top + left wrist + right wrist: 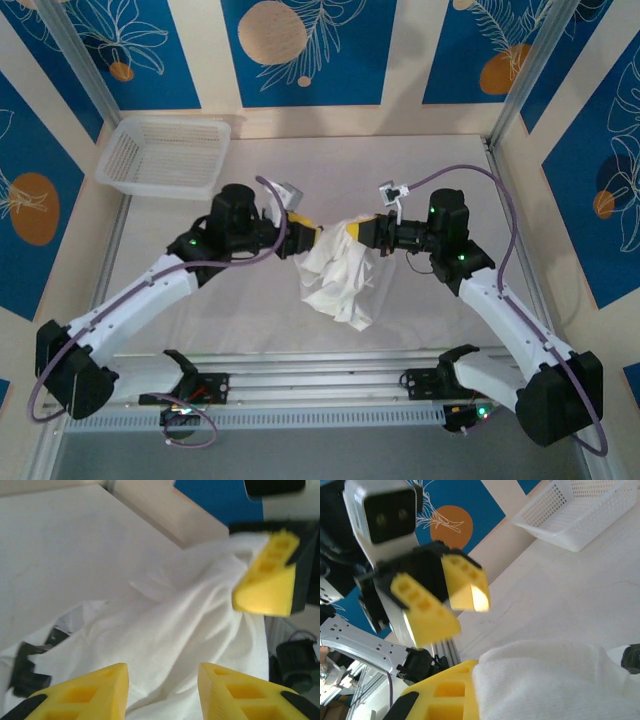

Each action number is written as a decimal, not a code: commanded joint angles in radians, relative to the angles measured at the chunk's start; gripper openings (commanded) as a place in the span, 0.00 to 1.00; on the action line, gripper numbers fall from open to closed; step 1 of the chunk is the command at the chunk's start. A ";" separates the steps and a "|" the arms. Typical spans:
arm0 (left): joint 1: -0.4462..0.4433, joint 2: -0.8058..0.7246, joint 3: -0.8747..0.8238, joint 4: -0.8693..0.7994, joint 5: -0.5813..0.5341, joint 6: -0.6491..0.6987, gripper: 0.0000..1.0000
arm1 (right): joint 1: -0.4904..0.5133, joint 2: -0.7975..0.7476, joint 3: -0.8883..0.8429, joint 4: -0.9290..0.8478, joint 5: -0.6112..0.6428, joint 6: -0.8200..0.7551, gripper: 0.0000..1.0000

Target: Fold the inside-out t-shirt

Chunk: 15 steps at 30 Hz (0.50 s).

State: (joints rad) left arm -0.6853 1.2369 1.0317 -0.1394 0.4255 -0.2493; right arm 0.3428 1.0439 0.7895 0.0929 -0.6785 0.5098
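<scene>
The inside-out t-shirt [340, 270] is a crumpled white bundle, lifted at its top and hanging down onto the table's middle. My right gripper [357, 232] is shut on the cloth's upper edge; in the right wrist view the t-shirt [545, 680] bunches over its lower yellow finger [445, 695], and the other finger is hidden. My left gripper [316, 240] faces it from the left at the same height. Its yellow fingers [90, 692] stand apart, open, with the t-shirt [165, 630] just beyond them and nothing pinched. The left gripper [455, 602] also shows open in the right wrist view.
A white mesh basket [165, 155] sits at the table's back left corner, also seen as the basket [580, 510] in the right wrist view. The white table [450, 170] is bounded by metal frame posts and patterned walls. Arm bases and a rail run along the near edge.
</scene>
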 commanded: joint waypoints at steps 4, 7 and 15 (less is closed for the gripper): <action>-0.072 0.146 -0.029 0.226 0.033 0.046 0.47 | -0.004 0.007 0.039 -0.014 -0.033 0.019 0.00; -0.073 0.184 -0.016 0.280 0.041 0.024 0.51 | -0.002 0.005 0.041 -0.038 -0.037 0.018 0.00; -0.074 0.253 0.022 0.276 0.147 0.005 0.59 | -0.001 0.007 0.036 -0.055 -0.033 0.030 0.00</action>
State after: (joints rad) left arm -0.7513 1.4624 1.0252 0.0982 0.5007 -0.2340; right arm 0.3428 1.0515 0.7994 0.0425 -0.6853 0.5251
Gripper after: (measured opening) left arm 0.591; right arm 0.052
